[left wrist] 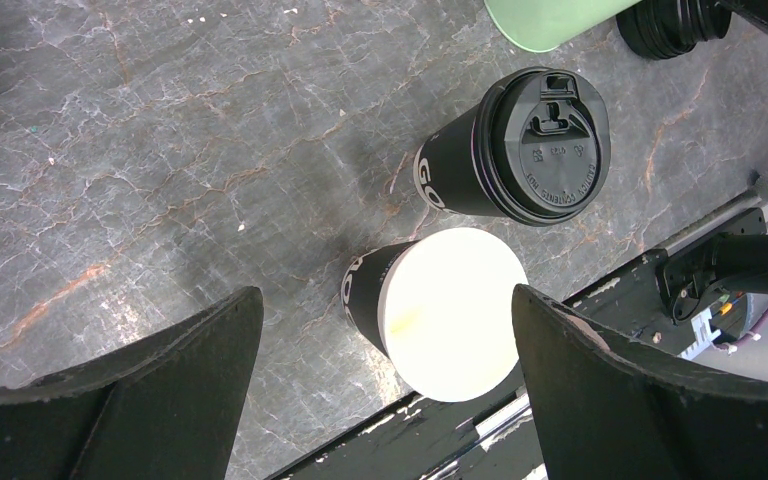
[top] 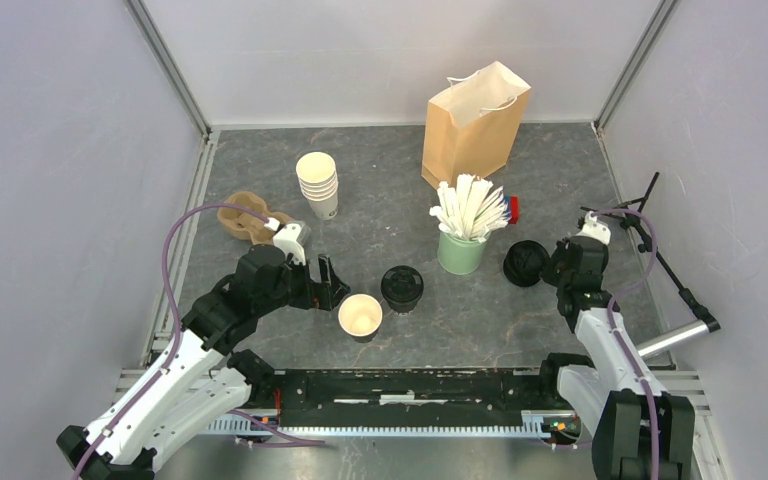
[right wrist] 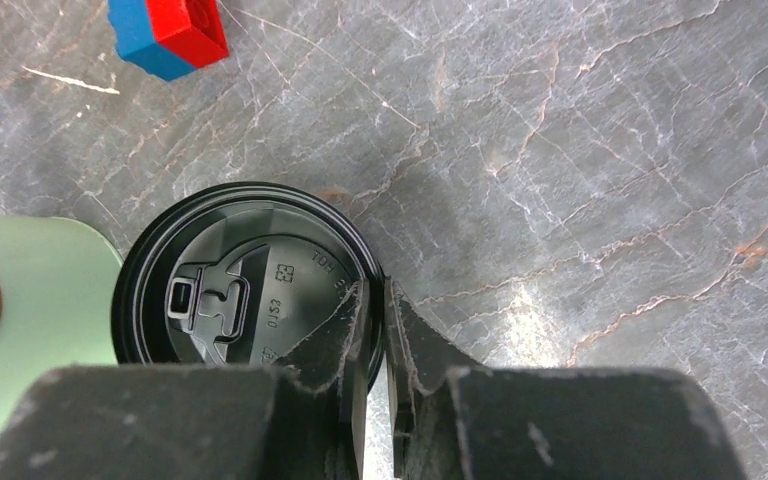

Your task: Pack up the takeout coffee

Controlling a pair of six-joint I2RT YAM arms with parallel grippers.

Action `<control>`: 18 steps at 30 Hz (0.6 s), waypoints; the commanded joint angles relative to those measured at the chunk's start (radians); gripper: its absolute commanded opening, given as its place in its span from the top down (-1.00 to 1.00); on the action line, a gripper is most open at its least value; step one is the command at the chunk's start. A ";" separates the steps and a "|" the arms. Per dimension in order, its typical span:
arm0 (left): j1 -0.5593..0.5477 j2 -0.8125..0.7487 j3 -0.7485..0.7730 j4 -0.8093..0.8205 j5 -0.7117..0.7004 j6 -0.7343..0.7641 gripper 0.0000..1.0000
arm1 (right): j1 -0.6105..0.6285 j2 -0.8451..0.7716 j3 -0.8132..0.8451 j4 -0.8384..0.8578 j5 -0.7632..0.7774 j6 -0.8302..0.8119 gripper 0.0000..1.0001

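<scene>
Seen from above, your left gripper [top: 328, 287] stands with its fingers spread wide just left of the lidless cup [top: 360, 316], near the table's front edge. The lidded cup [top: 401, 288] stands upright just beside it, to the right and a little farther back. The brown paper bag [top: 475, 120] stands well apart at the back.

From overhead the open cup looks cream. Only your left wrist camera shows that both cups have black outer walls with white lettering. It also shows the lidless cup framed between the two fingers [left wrist: 160, 400], ahead of their tips. In that view the left-hand finger is clear of it, but you cannot tell whether the right-hand finger touches it.

The top view hides your right gripper's [top: 552, 268] fingertips. The right wrist camera shows them pinched nearly together on the rim of the top black lid [right wrist: 240, 290] of a stack, which stands on the table just beside the green cup [right wrist: 30, 320].
</scene>
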State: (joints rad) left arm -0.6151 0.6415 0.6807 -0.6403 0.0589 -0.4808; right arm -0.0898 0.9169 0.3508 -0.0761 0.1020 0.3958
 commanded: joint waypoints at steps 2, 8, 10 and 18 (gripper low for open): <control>-0.006 -0.006 0.001 0.035 0.009 0.040 -1.00 | -0.005 -0.051 0.025 0.004 0.016 -0.009 0.68; -0.005 -0.006 0.001 0.034 0.006 0.039 -1.00 | -0.004 -0.070 0.040 -0.015 0.021 -0.009 0.68; -0.006 -0.005 0.001 0.034 0.006 0.040 -1.00 | -0.004 -0.072 0.040 -0.014 0.019 -0.008 0.70; -0.005 0.001 0.000 0.034 0.005 0.039 -1.00 | -0.004 -0.098 0.059 -0.022 0.036 -0.001 0.80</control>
State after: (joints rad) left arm -0.6151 0.6415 0.6807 -0.6399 0.0589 -0.4808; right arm -0.0898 0.8425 0.3565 -0.0967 0.1143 0.3962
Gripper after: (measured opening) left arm 0.995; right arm 0.112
